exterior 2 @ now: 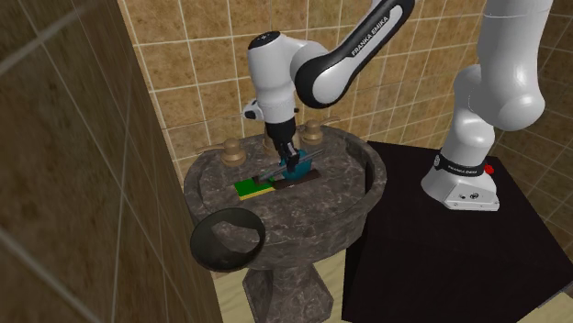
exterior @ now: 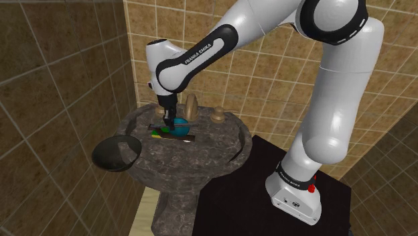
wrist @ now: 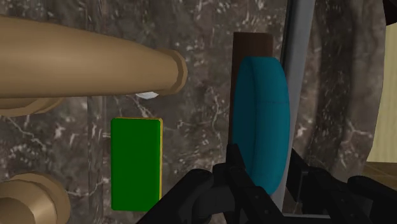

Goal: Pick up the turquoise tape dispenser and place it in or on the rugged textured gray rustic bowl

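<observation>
Dispenser pick-up is the step in hand: the turquoise disc lies in the basin, left of centre in the shoulder view, just under the spout's mouth, on a dark brown strip. By size, the white arm comes first, rising from the black stand at lower right and bending over to the upper left before dropping straight into the marbled stone sink. That sink serves as the counter and stands in a corner of brown tiled walls. The grey bowl sits on the sink's near rim at the lower left of both exterior views, empty, well apart from the dispenser and seemingly overhanging the edge. A tan spout reaches out over the basin beside the tool, with matching knobs behind it. A green block lies flat beside the dispenser, apart from it. The tool is down over the disc, but I cannot tell whether it is clamped on it or merely around it. The next move, I judge, calls for a sure hold, a straight lift clear of the spout and the basin wall, then a carry toward the lower left. The release should be gentle, since the bowl's perch on the rim looks easy to upset.
</observation>
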